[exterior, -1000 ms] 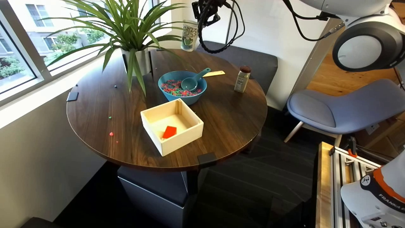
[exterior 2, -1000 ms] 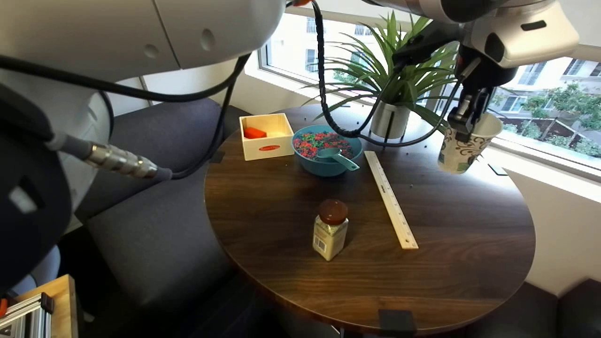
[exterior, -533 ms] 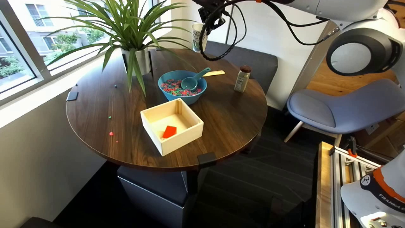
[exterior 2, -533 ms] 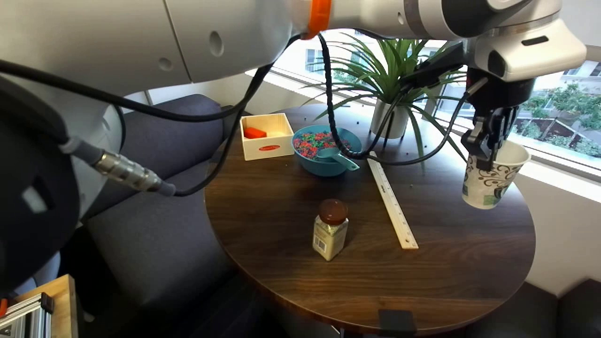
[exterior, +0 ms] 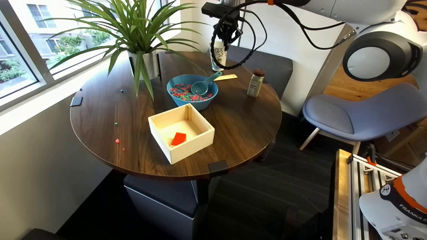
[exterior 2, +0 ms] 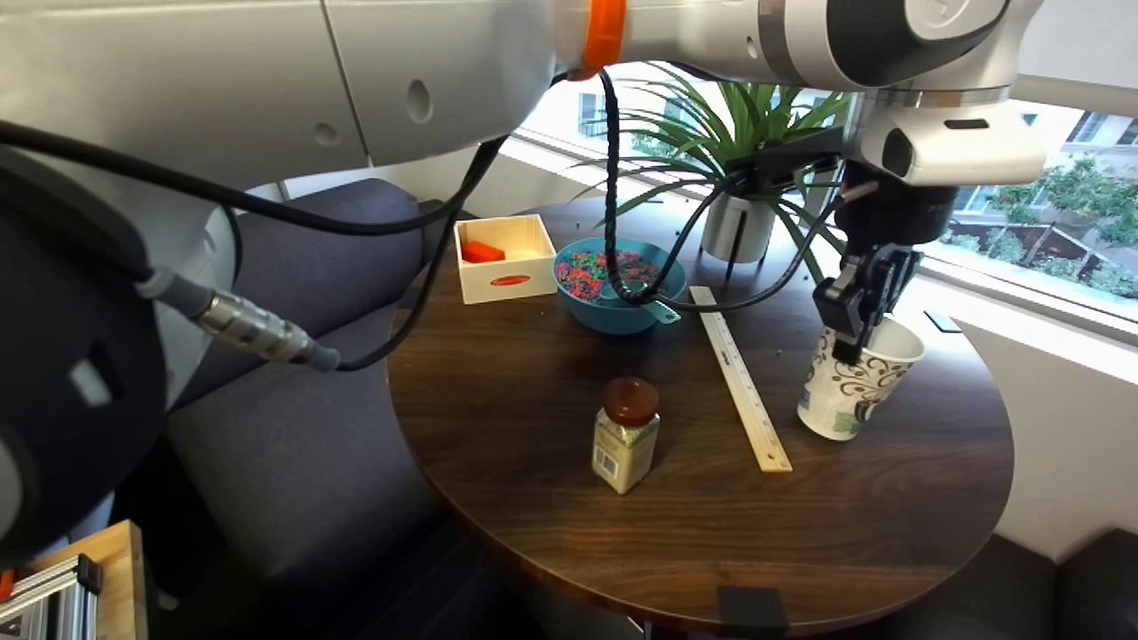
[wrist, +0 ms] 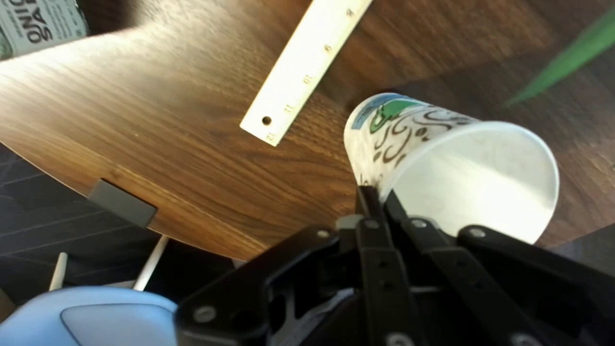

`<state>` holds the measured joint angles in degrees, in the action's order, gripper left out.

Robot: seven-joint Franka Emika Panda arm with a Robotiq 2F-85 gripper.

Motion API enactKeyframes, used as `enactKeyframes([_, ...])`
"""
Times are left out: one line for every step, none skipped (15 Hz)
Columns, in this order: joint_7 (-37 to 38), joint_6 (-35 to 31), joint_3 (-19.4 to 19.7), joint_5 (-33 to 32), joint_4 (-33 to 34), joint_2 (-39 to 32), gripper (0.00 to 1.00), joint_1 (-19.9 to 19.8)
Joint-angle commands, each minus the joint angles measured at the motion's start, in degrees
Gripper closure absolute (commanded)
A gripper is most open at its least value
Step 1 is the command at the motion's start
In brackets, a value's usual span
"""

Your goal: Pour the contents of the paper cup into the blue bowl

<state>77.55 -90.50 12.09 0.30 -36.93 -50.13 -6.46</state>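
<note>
White paper cup (wrist: 451, 166), dark scrolls on its side, gripped by the wall: end effector (wrist: 380, 192) clenched, one fingertip inside the mouth, one outside. Cup is well apart from the blue bowl (exterior: 196, 106), across the ruler (exterior 2: 739, 380) from it, nearer the right edge of the surface (exterior 2: 533, 391) in an exterior view. Base low; whether it touches cannot be told. Inner wall looks bare; red and green pieces (exterior: 181, 90) lie in the bowl. Judgement: pour probably done, setting the cup down now in hand.

For a clean placement: descend plumb, base level, clear of the ruler's end. Thin paper will likely buckle or tip if pressed, so stop once the base seats. Part the fingers slowly, the inner one not dragging the wall, then rise straight past the rim before any sideways travel. Mind the cable (exterior 2: 612, 187), looped on the bowl's side; it might snag the handle of the scoop (exterior: 199, 88).
</note>
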Motion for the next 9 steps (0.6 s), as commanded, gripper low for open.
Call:
enactKeyframes([0.37,3.79,-2.68,4.8,0.98,-0.16,0.99,-1.81])
enactKeyframes([0.66,3.72,-2.97,5.74,1.18,-0.27,0.99,-2.04])
enactKeyframes([0.85,3.16,-3.27,6.75,1.39,-0.35,0.99,-2.35])
enactKeyframes([0.89,2.53,-3.57,7.67,1.57,-0.4,0.99,-2.65])
enactKeyframes([0.91,1.95,-3.75,8.45,1.71,-0.46,0.99,-2.87])
enactKeyframes([0.89,1.63,-3.92,8.98,1.85,-0.46,0.99,-3.06])
enactKeyframes([0.72,1.18,-3.95,9.22,2.03,-0.5,0.99,-3.12])
enactKeyframes([0.57,0.2,-3.87,9.25,2.19,-0.56,0.99,-3.07])
enactKeyframes([0.42,-0.86,-3.7,8.98,2.27,-0.61,0.99,-2.92])
